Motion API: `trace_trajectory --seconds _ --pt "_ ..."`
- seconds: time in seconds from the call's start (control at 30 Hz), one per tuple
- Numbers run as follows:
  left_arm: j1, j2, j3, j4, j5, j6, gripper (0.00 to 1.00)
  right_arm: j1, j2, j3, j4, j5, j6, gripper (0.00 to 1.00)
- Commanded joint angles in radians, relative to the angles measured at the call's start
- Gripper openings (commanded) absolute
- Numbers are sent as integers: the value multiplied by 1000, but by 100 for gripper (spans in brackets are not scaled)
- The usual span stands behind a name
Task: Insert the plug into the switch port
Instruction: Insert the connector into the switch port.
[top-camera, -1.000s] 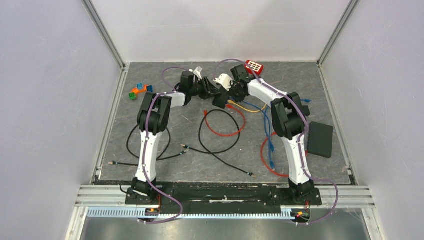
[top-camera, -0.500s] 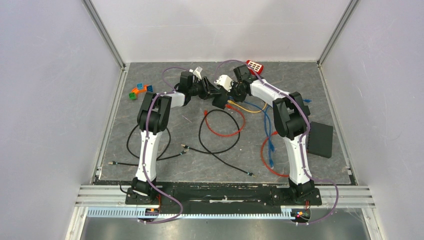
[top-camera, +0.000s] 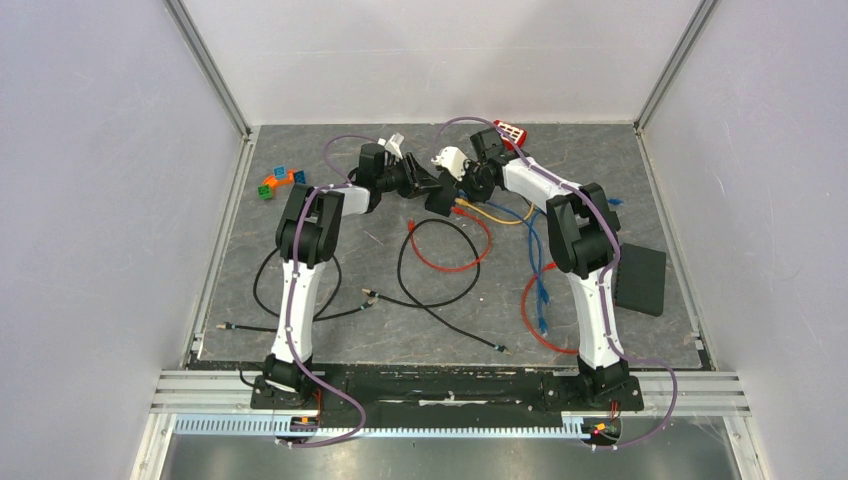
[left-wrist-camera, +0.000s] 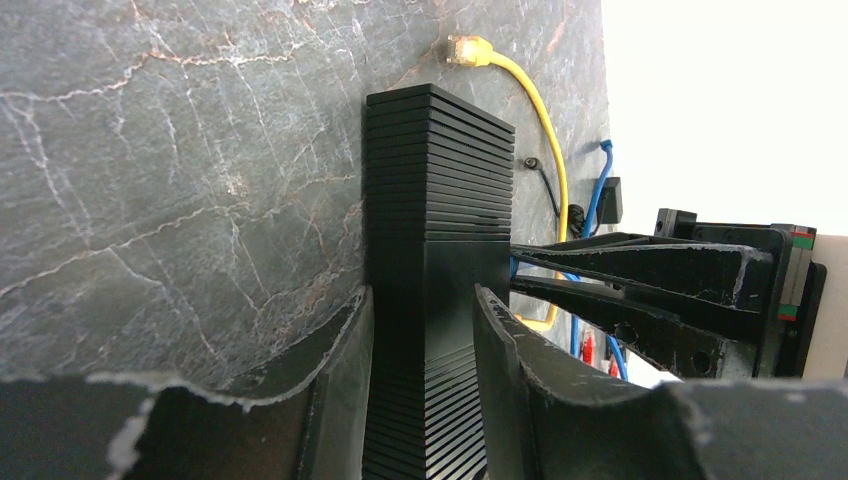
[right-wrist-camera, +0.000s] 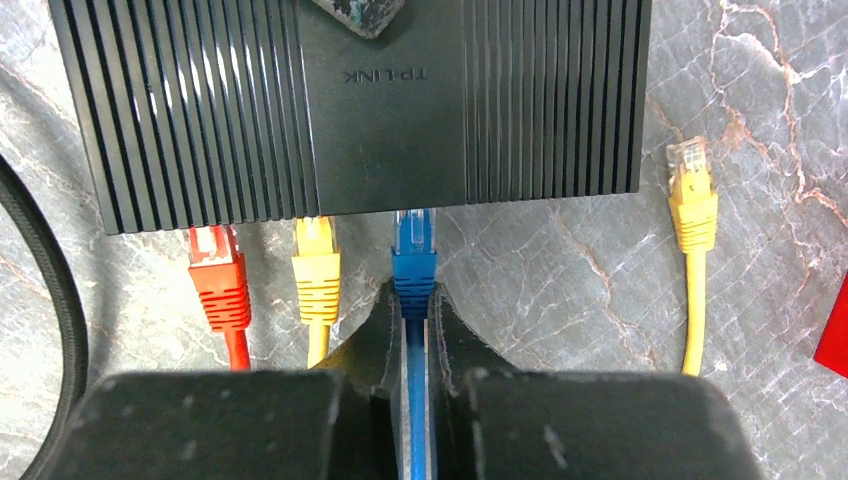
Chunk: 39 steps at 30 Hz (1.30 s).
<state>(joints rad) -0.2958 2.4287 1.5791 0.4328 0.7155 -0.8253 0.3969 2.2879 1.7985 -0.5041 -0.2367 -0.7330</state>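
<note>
A black ribbed TP-LINK switch (right-wrist-camera: 350, 100) lies on the stone table; it also shows in the left wrist view (left-wrist-camera: 435, 230) and in the top view (top-camera: 440, 198). My left gripper (left-wrist-camera: 420, 390) is shut on the switch's body. My right gripper (right-wrist-camera: 410, 310) is shut on the blue cable just behind the blue plug (right-wrist-camera: 413, 262), whose clear tip sits at the switch's port edge. A red plug (right-wrist-camera: 217, 275) and a yellow plug (right-wrist-camera: 316, 268) sit in neighbouring ports. A second yellow plug (right-wrist-camera: 692, 195) lies loose to the right.
Red, black, blue and yellow cables (top-camera: 450, 262) loop over the middle of the table. A second black box (top-camera: 640, 278) lies at the right. A red block (top-camera: 510, 131) sits at the back, and coloured bits (top-camera: 278, 181) at the left.
My right wrist has shifted slightly right. The left arm has hardly moved.
</note>
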Motion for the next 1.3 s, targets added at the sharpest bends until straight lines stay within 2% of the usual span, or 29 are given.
trace_trajectory --seconds 0.0,0.13,0.33,0.43,0.57,0.73,0.93,1.03,1.1,1.2,1.27 --pt "-120 21 4 99 178 -99 45 61 27 -1 254 -252 16 0" --pt "-134 29 14 114 235 -95 45 83 13 -37 285 -252 -44 0" --pt "-146 22 -13 85 269 -59 43 88 -27 -86 368 -254 -29 0" --pt "-172 30 -7 94 319 -55 42 89 -52 -137 451 -285 -39 0" --pt "-194 22 -34 140 339 -65 42 92 -50 -138 475 -355 -60 0" --pt "-197 5 -24 121 341 -14 39 108 -30 -89 379 -328 -130 0" --pt "-204 -22 5 21 332 86 39 111 -24 -47 329 -367 -90 0" --pt "-216 -27 3 40 336 83 40 115 6 16 276 -421 -101 0" --pt "-225 -23 6 67 347 63 39 125 7 2 281 -429 -146 0" --pt "-243 -18 3 133 357 11 39 153 11 -21 310 -353 -190 0" --pt "-255 -15 -5 169 364 -19 39 156 16 -26 366 -314 -137 0"
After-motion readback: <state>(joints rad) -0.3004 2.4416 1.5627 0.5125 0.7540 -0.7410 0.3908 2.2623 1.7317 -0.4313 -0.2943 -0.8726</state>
